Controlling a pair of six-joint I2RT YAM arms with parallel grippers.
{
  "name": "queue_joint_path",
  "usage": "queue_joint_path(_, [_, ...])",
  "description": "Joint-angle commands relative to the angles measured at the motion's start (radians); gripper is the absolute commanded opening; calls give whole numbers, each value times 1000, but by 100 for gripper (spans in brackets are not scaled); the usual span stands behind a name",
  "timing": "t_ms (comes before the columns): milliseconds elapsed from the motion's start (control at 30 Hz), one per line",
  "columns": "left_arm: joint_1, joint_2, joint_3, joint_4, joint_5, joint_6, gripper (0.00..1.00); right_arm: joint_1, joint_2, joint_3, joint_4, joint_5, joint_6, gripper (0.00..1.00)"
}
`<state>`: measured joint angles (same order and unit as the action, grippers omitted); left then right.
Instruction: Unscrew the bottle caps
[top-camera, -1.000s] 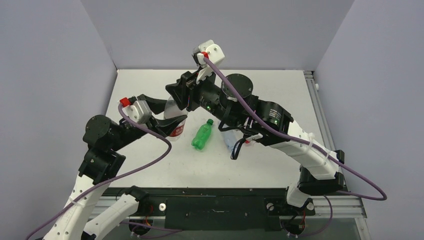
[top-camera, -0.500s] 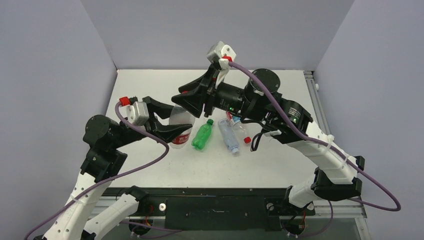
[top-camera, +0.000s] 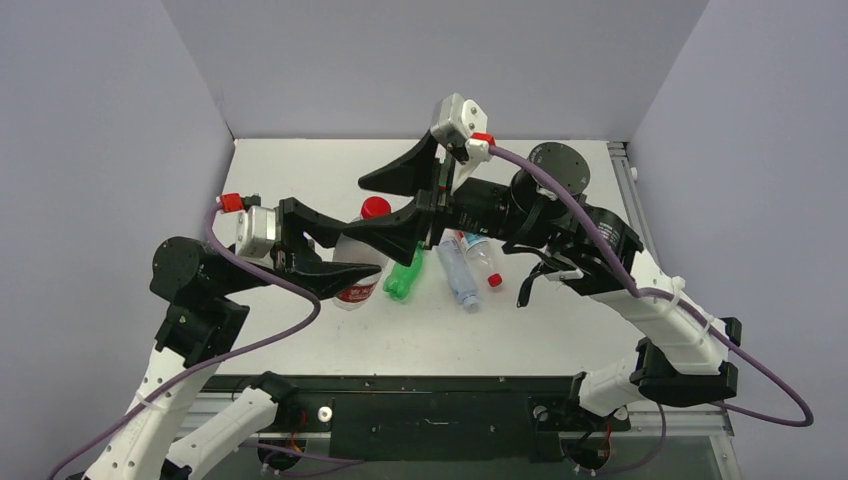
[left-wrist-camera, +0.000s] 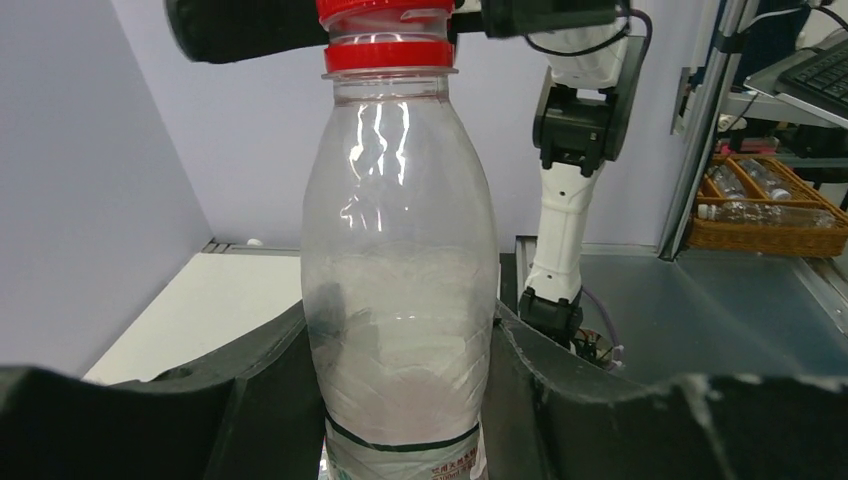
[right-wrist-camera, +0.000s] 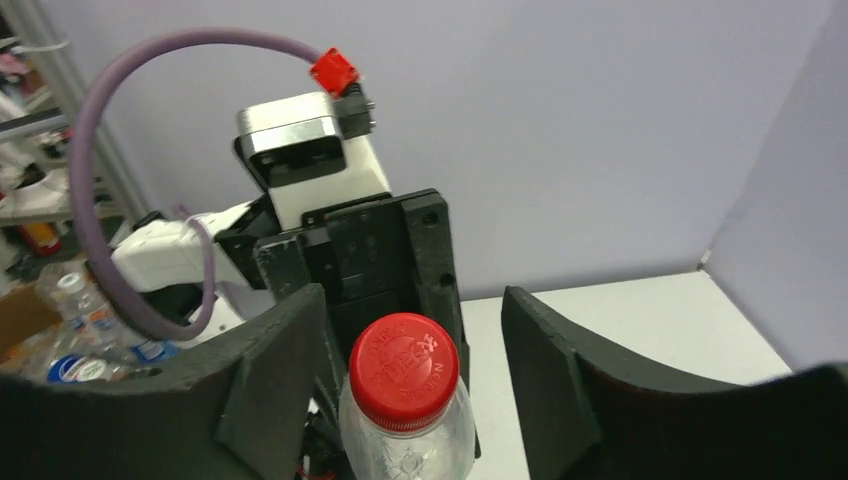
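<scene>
The left gripper was clamped on the body of a clear bottle with a red label, held upright at the centre left of the overhead view. Its red cap sat on the neck. The right gripper stood spread around that cap, with a gap on each side. Just right, at the frame's centre, a green bottle, a pale bottle and another labelled bottle lay on the table.

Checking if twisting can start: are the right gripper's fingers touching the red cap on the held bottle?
Apart. In the right wrist view the red cap on the bottle sits between the open fingers of the right gripper, a gap on each side.
</scene>
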<state>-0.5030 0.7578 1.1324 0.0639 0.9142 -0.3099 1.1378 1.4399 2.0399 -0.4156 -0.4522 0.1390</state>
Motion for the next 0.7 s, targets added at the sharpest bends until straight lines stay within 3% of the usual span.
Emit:
queue_joint_path(0, [9,-5,10,41,-104,39,0,78,-26,-2,33,496,-20,75])
queue_joint_path(133, [9,-4,-10,-14,-245,149,0,167,14,33,55,815,-52,80])
queue_joint_path(267, [9,-21,-42,-44,-347,270,0,189,105,144,1,965,-10,81])
queue_joint_path(500, [9,-37,-63,-101,-442,368,0,190,197,253,-67,984,37,80])
queue_joint_path(667, [8,-50,-68,-105,-449,369,0,184,209,268,-84,970,54,67])
